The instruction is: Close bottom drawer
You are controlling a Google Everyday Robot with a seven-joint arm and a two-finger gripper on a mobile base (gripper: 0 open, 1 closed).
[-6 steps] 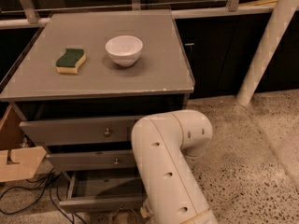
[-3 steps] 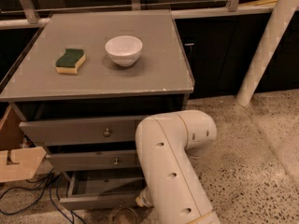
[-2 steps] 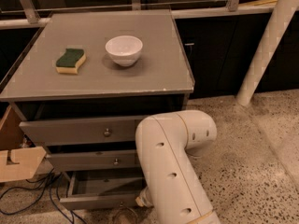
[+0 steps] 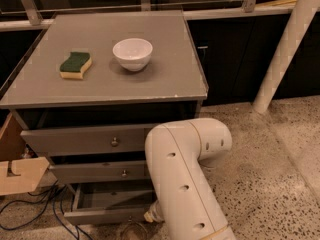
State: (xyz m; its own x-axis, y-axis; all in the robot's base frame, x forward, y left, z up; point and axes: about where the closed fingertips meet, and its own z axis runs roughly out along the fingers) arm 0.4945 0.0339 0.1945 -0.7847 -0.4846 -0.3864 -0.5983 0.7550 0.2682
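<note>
Low at the front of the desk (image 4: 175,59), the bottom drawer (image 4: 102,217) stands open, its slim grey front panel jutting out past the two drawers above and its shallow grey box showing behind it. The panel's lower edge sits close over the floor. The right end of the drawer is hidden behind the robot's cream arm (image 4: 182,184), which bends at a rounded elbow beside the desk's right front corner and runs down to the bottom edge of the view.

The gripper (image 4: 151,216) shows only as a pale stub at the drawer's front, right of the middle, touching or just beside the panel; whether it is released or clenched cannot be told.

The top drawer (image 4: 75,141) and the middle drawer (image 4: 90,173) sit further in, each with a small knob.

On the desk top a green and yellow sponge (image 4: 75,65) lies near the left edge, and a white bowl (image 4: 132,53) stands just right of it, apart from it.

Left of the drawers a pale wooden piece (image 4: 20,174) crowds the corner, with dark cables (image 4: 35,204) on the floor below. Right of the arm, speckled floor (image 4: 265,174) lies open up to a slanting white post (image 4: 287,49).
</note>
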